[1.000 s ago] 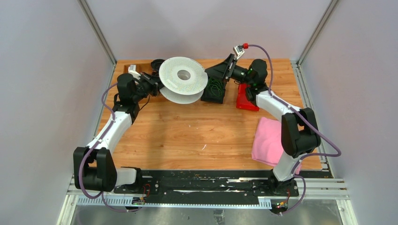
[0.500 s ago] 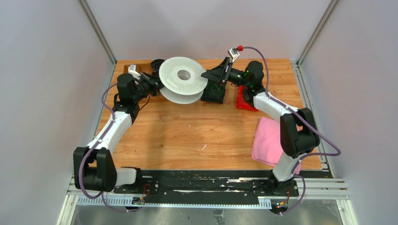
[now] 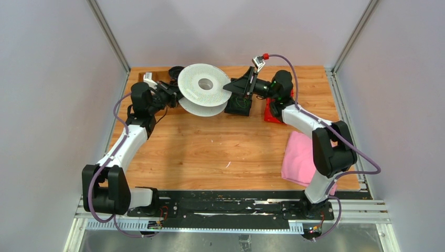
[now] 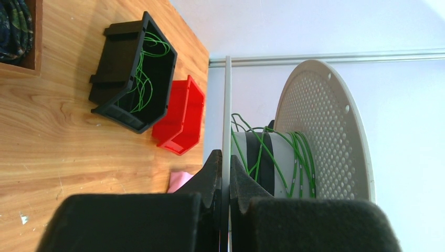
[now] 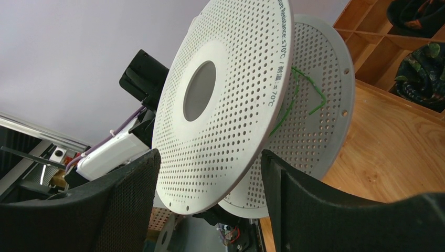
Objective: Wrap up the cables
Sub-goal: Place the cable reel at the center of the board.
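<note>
Upper centre: left gripper [image 3: 170, 93] pinches the grey spool's [image 3: 204, 86] rim. Right gripper [image 3: 231, 85], wide open and empty, should seat squarely on the flange, avoiding the cables [image 4: 303, 157].

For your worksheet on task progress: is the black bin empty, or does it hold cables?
Not empty. The left wrist view shows thin green cables looping loosely inside the black bin, which stands upright with its opening facing up.
</note>
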Available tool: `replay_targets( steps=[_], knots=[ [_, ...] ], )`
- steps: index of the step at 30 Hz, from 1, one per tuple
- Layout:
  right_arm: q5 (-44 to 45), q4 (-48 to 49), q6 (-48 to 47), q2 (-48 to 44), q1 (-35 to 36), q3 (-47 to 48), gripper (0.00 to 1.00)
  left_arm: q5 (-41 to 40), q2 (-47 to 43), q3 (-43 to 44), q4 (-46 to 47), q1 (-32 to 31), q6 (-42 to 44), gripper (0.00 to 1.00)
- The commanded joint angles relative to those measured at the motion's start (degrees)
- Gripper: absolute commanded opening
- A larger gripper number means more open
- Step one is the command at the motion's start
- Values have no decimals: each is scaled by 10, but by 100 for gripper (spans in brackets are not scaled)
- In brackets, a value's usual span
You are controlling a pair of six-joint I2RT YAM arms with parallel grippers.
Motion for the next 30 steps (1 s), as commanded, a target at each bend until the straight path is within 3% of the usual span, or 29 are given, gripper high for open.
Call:
replay_targets(
  steps=[1, 15, 30],
  knots=[
    [-7, 12, -16, -24, 3, -10, 70, 12, -23, 21, 42, 3, -1, 0],
    [-14, -79, -109, -65, -69, -43, 70, 25, -19, 1, 49, -2, 19, 0],
    [1, -320, -326, -166, -179, -44, 70, -13, 27, -33, 49, -131, 114, 0]
  ],
)
